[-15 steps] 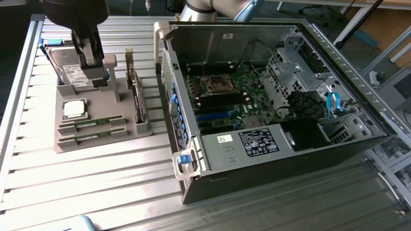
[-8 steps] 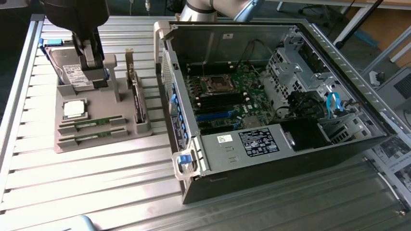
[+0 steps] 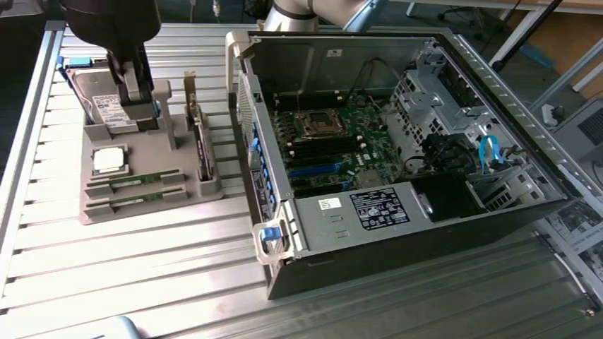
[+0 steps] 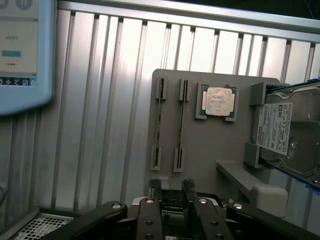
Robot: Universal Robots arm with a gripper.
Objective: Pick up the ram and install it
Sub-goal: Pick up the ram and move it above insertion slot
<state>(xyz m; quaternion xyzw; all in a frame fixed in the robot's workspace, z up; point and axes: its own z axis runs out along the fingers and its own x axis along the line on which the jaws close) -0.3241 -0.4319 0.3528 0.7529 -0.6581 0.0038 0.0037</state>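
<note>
Two thin green ram sticks (image 3: 135,181) (image 3: 135,201) lie side by side in slots at the front of a grey holder tray (image 3: 179,166), on the exterior view's left. In the wrist view they stand edge-on as the ram sticks (image 4: 158,122) (image 4: 181,125). My gripper (image 3: 135,85) hangs high above the front of the tray, over the sticks. Seen from the wrist, the gripper (image 4: 171,190) is open, its dark fingertips (image 4: 155,187) apart with nothing held between them.
The tray also holds a square silver processor (image 3: 109,159) (image 4: 218,101) and an upright expansion card (image 3: 200,138). An open computer case (image 3: 527,120) lies on the exterior view's right, its motherboard (image 3: 330,141) exposed. A screen (image 4: 20,50) shows in the wrist view.
</note>
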